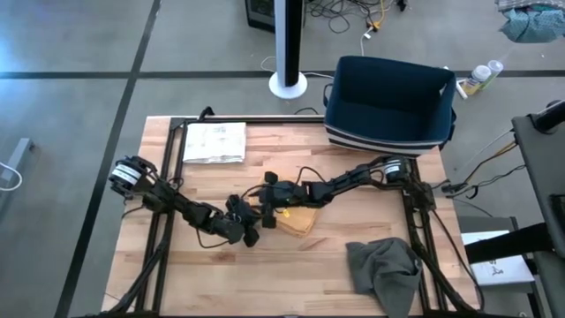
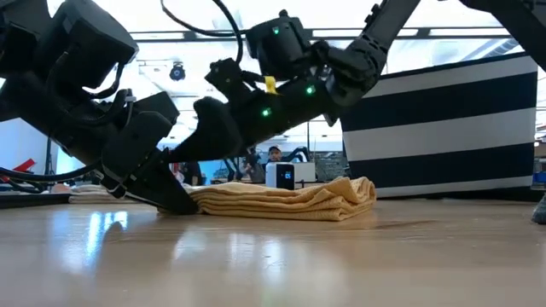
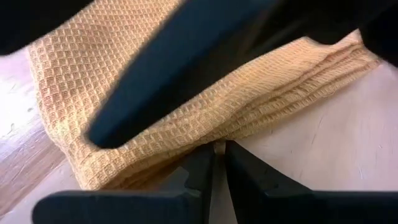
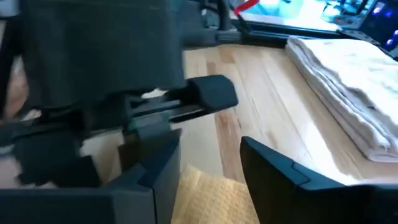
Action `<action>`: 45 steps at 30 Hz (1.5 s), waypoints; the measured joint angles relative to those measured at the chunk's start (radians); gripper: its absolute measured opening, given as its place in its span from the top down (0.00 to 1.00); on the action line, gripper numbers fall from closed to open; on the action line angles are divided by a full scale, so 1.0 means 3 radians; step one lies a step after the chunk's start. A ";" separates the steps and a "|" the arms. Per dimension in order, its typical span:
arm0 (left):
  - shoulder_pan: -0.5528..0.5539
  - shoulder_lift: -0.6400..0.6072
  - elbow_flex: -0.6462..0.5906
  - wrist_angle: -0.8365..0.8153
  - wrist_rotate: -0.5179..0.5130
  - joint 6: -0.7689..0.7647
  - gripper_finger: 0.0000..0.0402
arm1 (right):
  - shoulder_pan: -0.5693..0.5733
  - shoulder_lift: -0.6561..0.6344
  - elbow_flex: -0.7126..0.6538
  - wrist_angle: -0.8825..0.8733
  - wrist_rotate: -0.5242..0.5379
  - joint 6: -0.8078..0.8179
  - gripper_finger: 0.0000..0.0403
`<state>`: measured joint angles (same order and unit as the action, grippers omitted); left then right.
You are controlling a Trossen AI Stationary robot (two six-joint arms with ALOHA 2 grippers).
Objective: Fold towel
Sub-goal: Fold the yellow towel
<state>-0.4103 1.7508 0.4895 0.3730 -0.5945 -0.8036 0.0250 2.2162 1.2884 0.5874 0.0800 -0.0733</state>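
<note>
Two grippers: meeting over folded yellow towel [image 1: 297,218]
Left gripper [image 3: 219,149]: jaws together, tips at towel's edge
Right gripper [image 4: 208,163]: jaws apart, nothing between, towel just below
Towel: mid-table [image 1: 265,283]

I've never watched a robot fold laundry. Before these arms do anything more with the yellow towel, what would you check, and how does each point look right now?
1. Yellow towel lies folded flat on the table: ok.
2. Left gripper is at the towel's edge, jaws nearly shut: ok.
3. Left gripper actually pinches cloth: cannot tell.
4. Right gripper is over the towel, jaws open and empty: ok.
5. The arms are well apart: not ok, they crowd together.
6. Grey cloth and white towel lie clear of the work: ok.
</note>
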 joint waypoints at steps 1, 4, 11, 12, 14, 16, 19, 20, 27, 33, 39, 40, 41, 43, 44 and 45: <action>0.0000 0.0000 -0.0001 0.0001 0.0000 0.0000 0.91 | 0.0000 0.0067 0.0000 0.0037 0.0001 0.0011 0.61; 0.0000 0.0000 -0.0001 0.0000 0.0000 0.0000 0.91 | 0.0001 0.0317 -0.0011 0.0229 0.0005 0.0115 0.63; 0.0000 -0.0037 0.0000 -0.0041 0.0016 0.0005 0.90 | 0.0000 0.0194 -0.0074 0.0260 -0.0004 0.0195 0.67; 0.0000 -0.0057 0.0000 -0.0062 0.0020 0.0007 0.90 | -0.0003 0.0089 -0.0100 0.0267 -0.0004 0.0114 0.67; 0.0000 -0.0112 -0.0002 -0.0086 0.0033 0.0035 0.89 | -0.0006 -0.0229 -0.0221 0.0302 0.0009 -0.0008 0.67; 0.0000 -0.0195 -0.0004 -0.0142 0.0064 0.0092 0.88 | -0.0013 -0.0592 -0.0397 0.0255 0.0030 -0.0081 0.67; -0.0004 -0.0389 0.0000 -0.0360 0.0123 0.0202 0.86 | 0.0002 -0.1145 -0.0793 -0.0210 0.0031 -0.0226 0.65; -0.0004 -0.0474 0.0007 -0.0466 0.0125 0.0236 0.86 | 0.0031 -0.1333 -0.0929 -0.0423 0.0022 -0.0290 0.65; -0.0088 -0.0776 0.0363 -0.0885 0.0463 0.0436 0.83 | 0.0533 -0.2237 -0.1475 -0.1700 0.0005 -0.0020 0.65; -0.0088 -0.0039 0.1165 -0.0704 0.0392 0.0834 0.85 | 0.0852 -0.2140 -0.1523 -0.1994 0.0098 0.0386 0.66; -0.0050 0.0792 0.1813 -0.0250 0.0396 0.0955 0.87 | 0.0908 -0.2001 -0.1533 -0.1951 0.0197 0.0316 0.61; -0.0049 0.0894 0.1863 -0.0192 0.0395 0.0946 0.88 | 0.0906 -0.1963 -0.1535 -0.1946 0.0230 0.0275 0.60; -0.0043 0.0974 0.1893 -0.0182 0.0384 0.0910 0.88 | 0.0903 -0.1914 -0.1541 -0.1934 0.0261 0.0257 0.59; -0.0024 0.1126 0.1974 -0.0079 0.0378 0.0853 0.88 | 0.0893 -0.1850 -0.1541 -0.1861 0.0289 0.0197 0.58; -0.0022 0.1176 0.1996 -0.0040 0.0376 0.0816 0.89 | 0.0889 -0.1821 -0.1541 -0.1835 0.0326 0.0185 0.58; -0.0022 0.1217 0.2007 -0.0047 0.0371 0.0792 0.89 | 0.0877 -0.1776 -0.1540 -0.1772 0.0351 0.0184 0.58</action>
<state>-0.4168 2.1159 1.0915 0.3590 -0.4832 -0.5660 0.2881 1.6833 0.8265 0.0558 0.1855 -0.0181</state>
